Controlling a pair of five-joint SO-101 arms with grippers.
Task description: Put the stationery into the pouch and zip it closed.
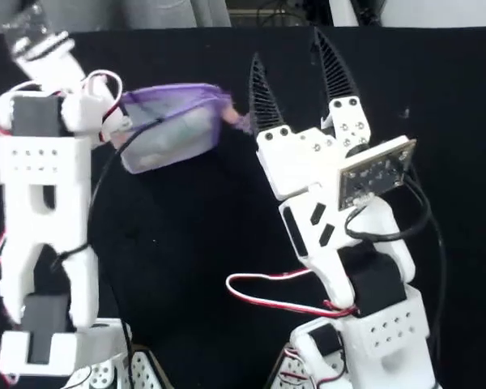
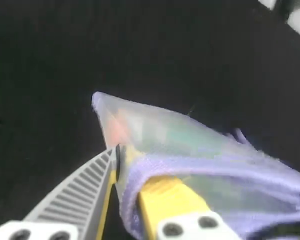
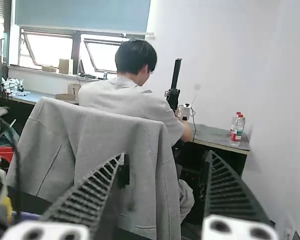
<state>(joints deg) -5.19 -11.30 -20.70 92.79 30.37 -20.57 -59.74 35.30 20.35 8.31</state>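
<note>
A clear pouch with purple trim (image 1: 172, 126) hangs above the black table, held at its left end by my left gripper (image 1: 113, 117). In the left wrist view the pouch (image 2: 190, 150) sits between the grey ribbed finger and the yellow finger (image 2: 165, 197), which are shut on its purple edge. Coloured items show faintly through the plastic. My right gripper (image 1: 298, 77) stands raised to the right of the pouch, fingers spread wide and empty, close to the pouch's right end. In the right wrist view its two black ribbed fingers (image 3: 97, 187) point up at the room.
The black table cloth (image 1: 202, 267) covers the whole work surface. A red and white cable (image 1: 275, 296) loops by the right arm's base. A grey jacket over a chair (image 3: 85, 150) stands behind the table.
</note>
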